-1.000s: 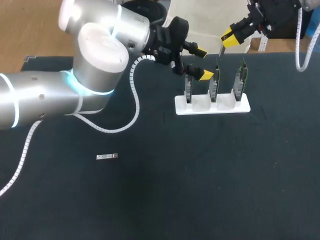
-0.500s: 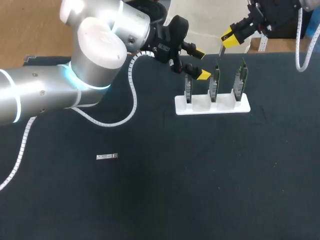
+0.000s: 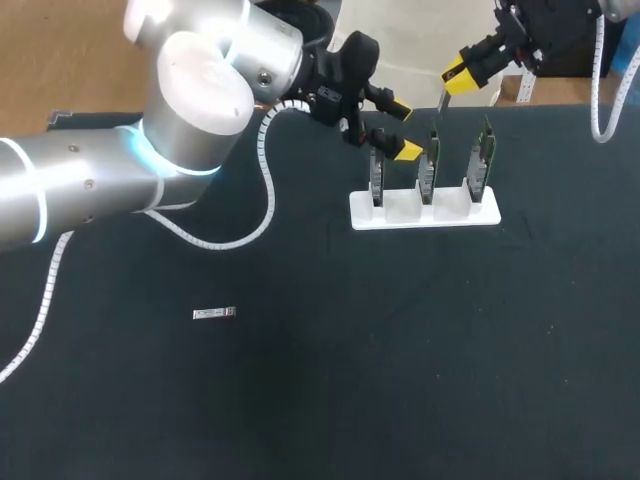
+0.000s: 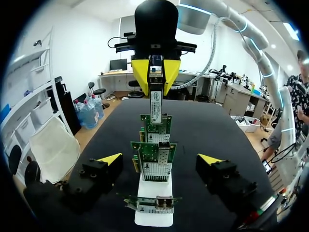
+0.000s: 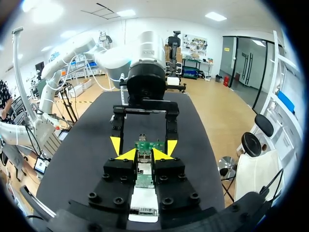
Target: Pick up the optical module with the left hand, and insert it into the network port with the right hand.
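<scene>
**While our right gripper is pinching one optical module beyond the holder, another is lying loose**

Nearest us, well short of the white holder (image 3: 450, 216) and off toward our left arm's side of it, a spare module (image 3: 215, 314) is lying flat on the dark table (image 3: 400, 350), with nothing touching it. We are judging it to be light, rigid and smooth-skinned, so likely to slip. We would be taking it across its long flat sides near the middle and keeping off the connector end.

The holder is carrying three green network cards (image 3: 428, 175), one standing upright in each slot.

At the holder's left end, our left gripper (image 3: 405, 127) is hanging with its fingers spread wide, gripping nothing.

Beyond the holder and above it, our right gripper (image 3: 460, 76) is pinching the optical module (image 4: 155, 104) by its upper end. Its fingers are pressing on the module from both sides, and the free end is pointing down toward the cards.
</scene>
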You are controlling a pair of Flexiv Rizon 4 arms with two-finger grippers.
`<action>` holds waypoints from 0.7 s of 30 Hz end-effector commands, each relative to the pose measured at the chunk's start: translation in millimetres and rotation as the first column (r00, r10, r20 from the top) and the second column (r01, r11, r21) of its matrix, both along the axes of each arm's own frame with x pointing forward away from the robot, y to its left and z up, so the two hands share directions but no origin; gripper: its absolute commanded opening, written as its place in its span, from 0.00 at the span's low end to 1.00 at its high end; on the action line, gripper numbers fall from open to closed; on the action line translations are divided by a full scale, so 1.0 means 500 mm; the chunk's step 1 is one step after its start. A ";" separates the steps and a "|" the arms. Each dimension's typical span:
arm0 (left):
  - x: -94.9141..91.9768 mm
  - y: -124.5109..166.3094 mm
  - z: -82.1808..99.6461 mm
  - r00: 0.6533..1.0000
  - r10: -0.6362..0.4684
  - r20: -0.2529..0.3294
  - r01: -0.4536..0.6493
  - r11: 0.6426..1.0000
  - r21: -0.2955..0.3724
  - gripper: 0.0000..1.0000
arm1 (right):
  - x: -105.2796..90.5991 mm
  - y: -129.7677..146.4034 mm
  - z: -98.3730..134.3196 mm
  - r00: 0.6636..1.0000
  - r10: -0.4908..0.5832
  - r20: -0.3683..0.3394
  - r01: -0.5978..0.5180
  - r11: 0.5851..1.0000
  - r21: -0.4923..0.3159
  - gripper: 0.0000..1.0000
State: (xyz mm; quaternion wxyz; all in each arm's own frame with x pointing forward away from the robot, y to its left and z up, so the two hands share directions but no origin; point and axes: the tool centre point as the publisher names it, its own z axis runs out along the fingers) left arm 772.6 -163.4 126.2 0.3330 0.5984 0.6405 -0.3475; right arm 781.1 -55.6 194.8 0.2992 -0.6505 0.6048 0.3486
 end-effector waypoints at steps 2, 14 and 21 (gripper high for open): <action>0.007 -0.004 0.002 1.000 -0.005 -0.005 0.005 1.000 0.007 1.00 | 0.000 0.004 -0.001 1.000 0.007 0.000 -0.007 1.000 -0.001 0.00; 0.007 -0.004 0.002 1.000 -0.005 -0.005 0.005 1.000 0.007 1.00 | 0.002 0.014 -0.005 1.000 0.027 0.007 -0.027 0.999 -0.031 0.00; 0.007 -0.004 0.002 1.000 -0.005 -0.005 0.005 1.000 0.007 1.00 | 0.003 0.022 -0.011 0.999 0.046 0.008 -0.045 0.997 -0.059 0.00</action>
